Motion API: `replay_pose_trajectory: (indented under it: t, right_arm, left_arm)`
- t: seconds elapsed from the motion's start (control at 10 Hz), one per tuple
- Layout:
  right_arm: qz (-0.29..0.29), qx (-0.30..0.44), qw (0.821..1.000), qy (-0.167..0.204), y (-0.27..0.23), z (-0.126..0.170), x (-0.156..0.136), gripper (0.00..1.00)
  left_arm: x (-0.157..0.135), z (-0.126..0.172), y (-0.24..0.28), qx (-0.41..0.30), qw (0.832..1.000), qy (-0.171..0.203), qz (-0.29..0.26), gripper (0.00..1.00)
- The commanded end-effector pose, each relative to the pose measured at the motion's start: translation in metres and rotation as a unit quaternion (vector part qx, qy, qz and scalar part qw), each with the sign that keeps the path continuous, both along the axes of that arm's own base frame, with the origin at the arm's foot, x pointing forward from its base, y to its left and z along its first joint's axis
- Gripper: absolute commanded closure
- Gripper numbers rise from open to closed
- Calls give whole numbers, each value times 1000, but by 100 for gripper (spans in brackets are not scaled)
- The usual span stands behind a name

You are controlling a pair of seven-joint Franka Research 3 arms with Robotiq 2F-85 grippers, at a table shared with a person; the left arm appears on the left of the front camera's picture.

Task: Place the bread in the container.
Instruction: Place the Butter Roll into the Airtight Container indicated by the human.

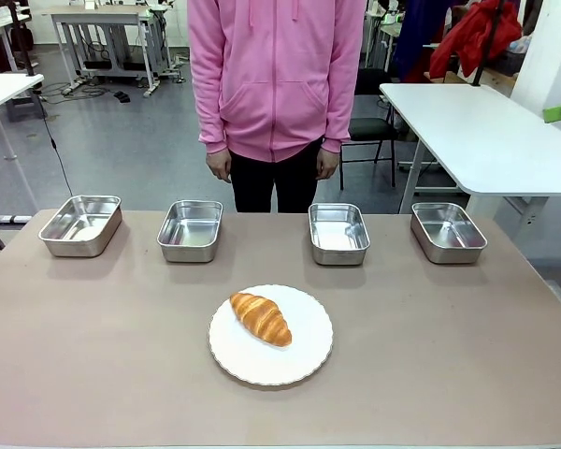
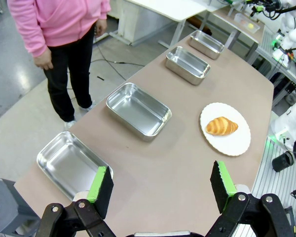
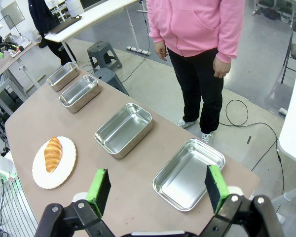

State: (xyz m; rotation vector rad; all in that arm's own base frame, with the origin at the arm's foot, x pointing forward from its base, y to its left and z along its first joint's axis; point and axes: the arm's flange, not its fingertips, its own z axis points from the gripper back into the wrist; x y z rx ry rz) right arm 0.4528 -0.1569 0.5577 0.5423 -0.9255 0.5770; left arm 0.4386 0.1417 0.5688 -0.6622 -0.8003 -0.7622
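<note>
The bread (image 1: 261,318), a golden-brown croissant, lies on a round white plate (image 1: 304,354) at the table's middle front; it also shows as the bread (image 2: 221,126) and the bread (image 3: 53,153). Several look-alike steel pans stand in a row at the far side, and which is the container I cannot tell: pan (image 1: 81,224), pan (image 1: 191,230), pan (image 1: 338,233). High above the table's left end my left gripper (image 2: 161,185) is open and holds nothing. Above the right end my right gripper (image 3: 157,189) is open and holds nothing too.
A person in a pink hoodie (image 1: 275,75) stands behind the table's far edge, hands hanging at the sides. A fourth pan (image 1: 447,231) sits at the far right. Bare tabletop (image 1: 449,355) surrounds the plate. White tables stand behind the person.
</note>
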Motion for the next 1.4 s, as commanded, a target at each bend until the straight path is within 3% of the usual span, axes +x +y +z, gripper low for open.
replay_pose_trajectory:
  t: [0.0,1.3]
  right_arm:
    - [2,4,1000,-4,2,0,-1,0]
    - [2,4,1000,-4,2,0,-1,0]
  left_arm:
    - [-1,1,0,0,1000,-2,-1,0]
    - [-1,1,0,0,1000,-2,-1,0]
